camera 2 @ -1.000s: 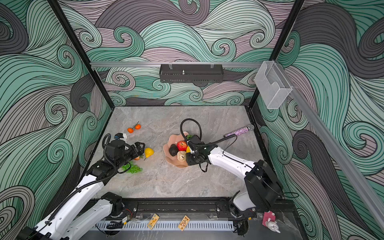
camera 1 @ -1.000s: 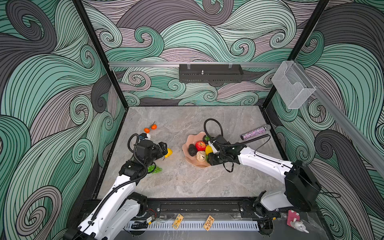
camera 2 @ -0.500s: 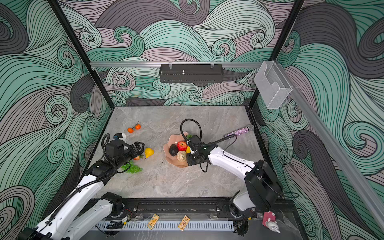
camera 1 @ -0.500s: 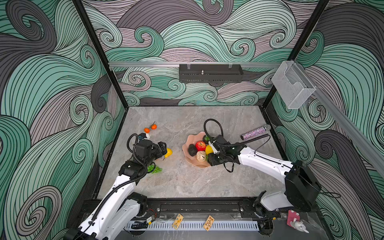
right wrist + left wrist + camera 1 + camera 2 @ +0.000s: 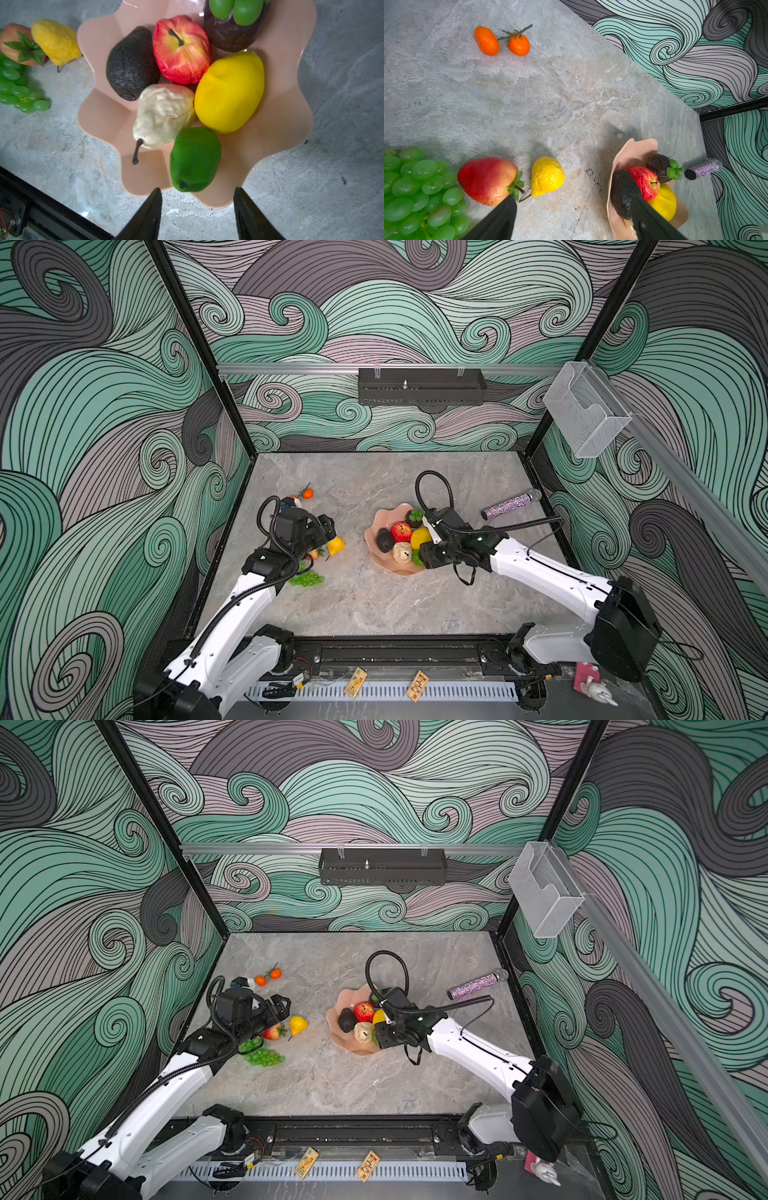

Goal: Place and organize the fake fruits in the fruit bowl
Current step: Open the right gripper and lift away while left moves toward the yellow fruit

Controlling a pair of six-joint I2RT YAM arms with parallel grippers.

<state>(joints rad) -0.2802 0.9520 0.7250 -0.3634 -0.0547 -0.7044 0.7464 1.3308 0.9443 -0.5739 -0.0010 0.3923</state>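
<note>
the marble table (image 5: 374, 601) carries the fruit bowl (image 5: 99, 116) right of centre, holding avocado (image 5: 131, 64), apple (image 5: 180, 49), lemon (image 5: 228, 93), pale pear (image 5: 164, 114) and lime (image 5: 195, 160). the right gripper (image 5: 197, 188) hangs at its rim, jaws apart, empty. the left gripper (image 5: 572, 197), also apart and empty, hovers by the grape bunch (image 5: 415, 187), strawberry (image 5: 488, 180) and yellow fruit (image 5: 547, 176) lying on the table.

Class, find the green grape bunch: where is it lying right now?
In both top views the green grape bunch lies on the table at the left, outside the fruit bowl, right next to the strawberry on its near side.
</note>
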